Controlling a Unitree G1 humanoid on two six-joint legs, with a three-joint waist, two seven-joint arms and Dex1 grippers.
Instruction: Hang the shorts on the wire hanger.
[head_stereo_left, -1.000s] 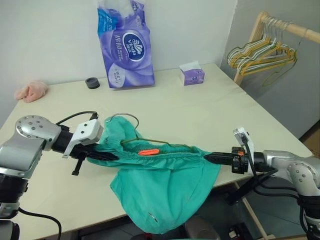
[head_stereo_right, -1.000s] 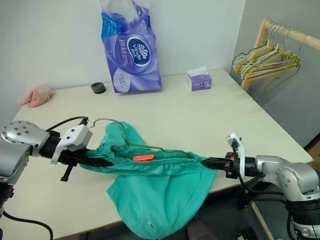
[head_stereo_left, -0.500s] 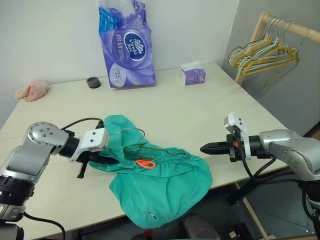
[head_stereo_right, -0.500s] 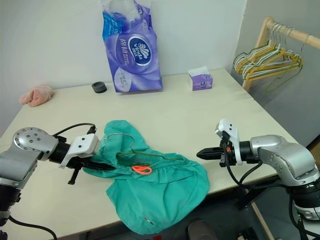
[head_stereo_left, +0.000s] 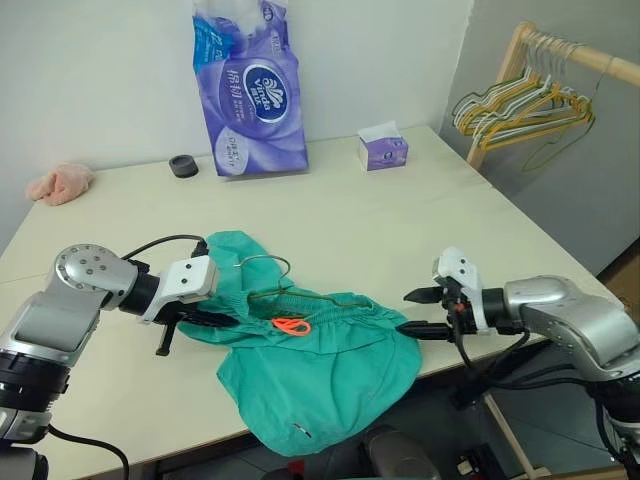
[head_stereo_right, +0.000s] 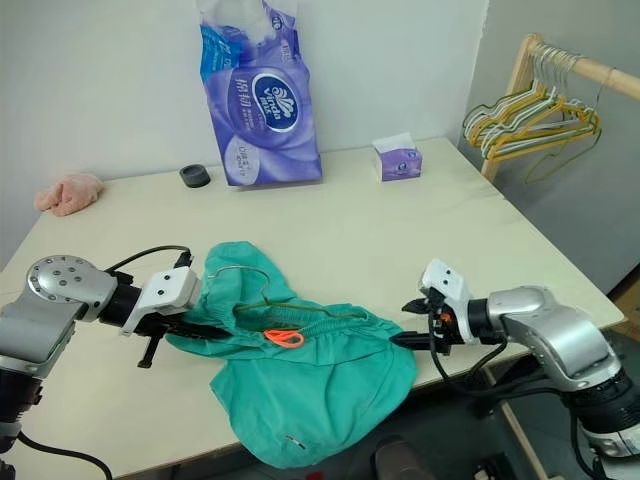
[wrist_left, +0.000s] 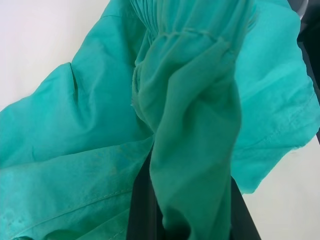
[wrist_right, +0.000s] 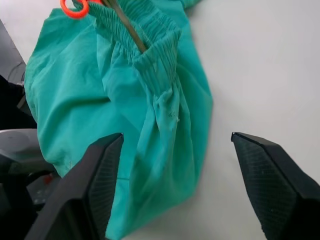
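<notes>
The teal shorts (head_stereo_left: 320, 370) lie bunched at the table's front edge, and one leg hangs over it. The wire hanger (head_stereo_left: 330, 294) runs inside the gathered waistband, with its hook (head_stereo_left: 262, 261) lying on the cloth near the orange loop tag (head_stereo_left: 291, 325). My left gripper (head_stereo_left: 212, 320) is shut on the left end of the waistband, its fingers (wrist_left: 142, 210) wrapped in cloth. My right gripper (head_stereo_left: 415, 311) stands open just right of the shorts with nothing in it. Between its fingertips (wrist_right: 107, 150) I see the waistband's right end and the hanger wire (wrist_right: 127, 30).
A purple toilet-paper pack (head_stereo_left: 250, 90), a black tape roll (head_stereo_left: 182, 165) and a small tissue box (head_stereo_left: 383, 150) stand at the table's back. A pink cloth lump (head_stereo_left: 62, 183) lies far left. A wooden rack with bunched hangers (head_stereo_left: 520, 105) stands beyond the right edge.
My right gripper let go of the waistband's right end, drew back, then opened. The shorts, stretched between both grippers a second ago, have slumped onto the table. The left grip is unchanged.
</notes>
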